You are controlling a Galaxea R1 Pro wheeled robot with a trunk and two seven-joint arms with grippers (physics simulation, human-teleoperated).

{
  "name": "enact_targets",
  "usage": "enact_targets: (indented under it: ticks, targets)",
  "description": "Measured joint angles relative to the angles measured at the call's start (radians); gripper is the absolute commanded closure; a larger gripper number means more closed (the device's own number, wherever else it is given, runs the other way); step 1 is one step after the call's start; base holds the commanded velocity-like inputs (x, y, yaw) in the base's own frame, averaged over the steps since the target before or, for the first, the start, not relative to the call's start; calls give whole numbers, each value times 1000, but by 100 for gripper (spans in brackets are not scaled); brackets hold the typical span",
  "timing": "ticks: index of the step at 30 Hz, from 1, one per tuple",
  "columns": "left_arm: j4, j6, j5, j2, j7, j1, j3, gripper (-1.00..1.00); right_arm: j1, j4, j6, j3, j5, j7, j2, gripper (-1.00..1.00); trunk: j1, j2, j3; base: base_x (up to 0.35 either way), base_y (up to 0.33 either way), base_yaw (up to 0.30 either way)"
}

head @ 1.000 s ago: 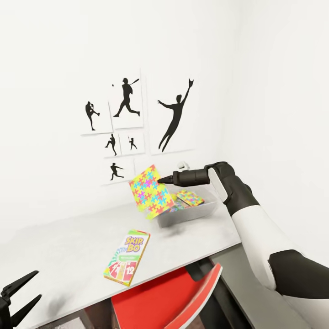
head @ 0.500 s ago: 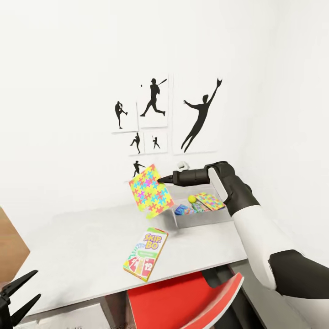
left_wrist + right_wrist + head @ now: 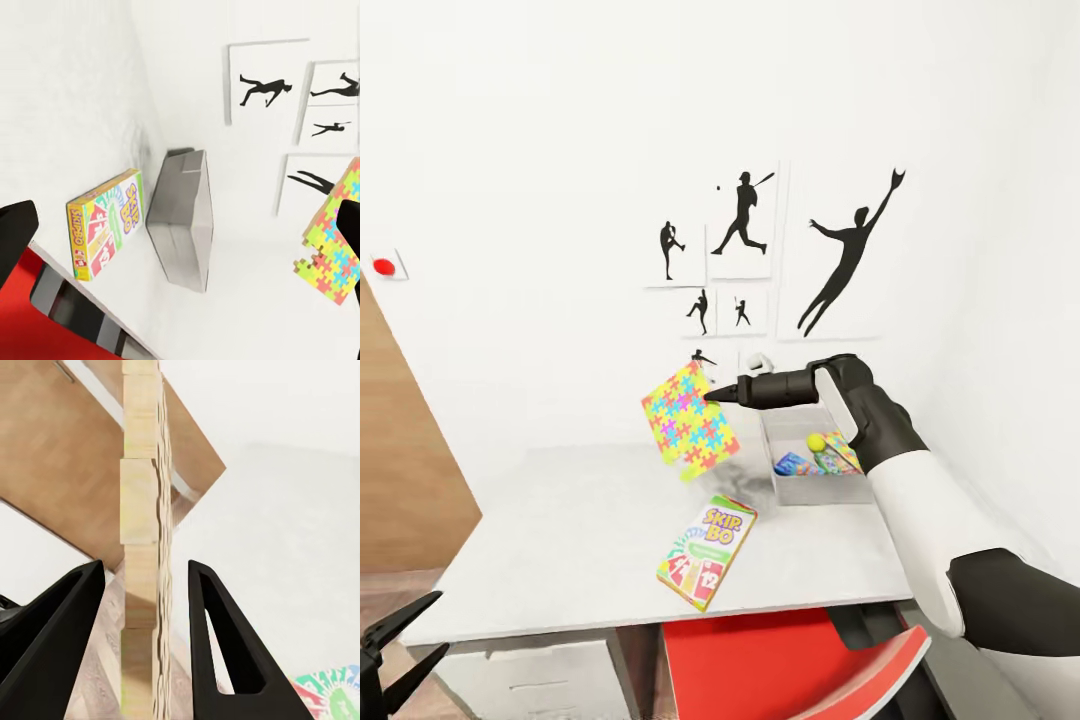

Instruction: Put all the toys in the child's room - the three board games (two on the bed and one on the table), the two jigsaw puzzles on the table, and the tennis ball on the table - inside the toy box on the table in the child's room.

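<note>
Head view: white wall, silhouette pictures (image 3: 745,225); a jigsaw puzzle (image 3: 688,420) is held above the table (image 3: 560,540) by the right gripper (image 3: 712,396), beside the toy box (image 3: 810,487) — "SKIP BO" box (image 3: 707,551) lying flat. Left gripper (image 3: 400,650) is seen spread, empty. Right wrist view: the sheet's edge is clamped between the fingers (image 3: 214,637).

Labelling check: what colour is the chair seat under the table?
Red, clearest in the head view.

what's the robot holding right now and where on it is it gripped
The right end effector holds a jigsaw puzzle by its edge, lifted above the table. The left end effector is open, holding nothing.
</note>
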Motion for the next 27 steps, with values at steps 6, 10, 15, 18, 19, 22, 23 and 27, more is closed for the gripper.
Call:
enact_targets:
  ticks: [6, 10, 15, 18, 19, 22, 23, 27]
  targets:
    - [0, 0, -1, 0, 1, 0, 3, -100, 0, 0, 0, 1, 2, 0, 0, 100, 0, 0, -1, 1, -114, 258]
    - [0, 0, -1, 0, 1, 0, 5, -100, 2, 1, 0, 3, 4, -1, 1, 100, 0, 0, -1, 23, -187, 72]
    - [1, 0, -1, 0, 0, 0, 3, -100, 6, 0, 0, 3, 2, 3, -2, 100, 0, 0, -1, 7, -35, 12]
    - [4, 0, -2, 0, 0, 0, 6, -100, 6, 0, 0, 3, 2, 3, -2, 100, 0, 0, -1, 110, -59, 3]
    - [5, 0, -2, 0, 0, 0, 7, -100, 6, 0, 0, 3, 1, 3, -2, 100, 0, 0, -1, 199, -106, 1]
    - [7, 0, -4, 0, 0, 0, 9, -100, 6, 0, 0, 4, 2, 4, -1, 100, 0, 0, -1, 273, -145, 0]
    - [8, -3, -4, 0, 0, 0, 9, -100, 6, 0, 0, 4, 2, 4, -1, 100, 0, 0, -1, 292, -156, 0]
    - [8, -14, -8, 0, 0, 0, 6, -100, 6, 1, -18, 4, 4, 4, -1, 100, 0, 0, -1, 200, -108, 0]
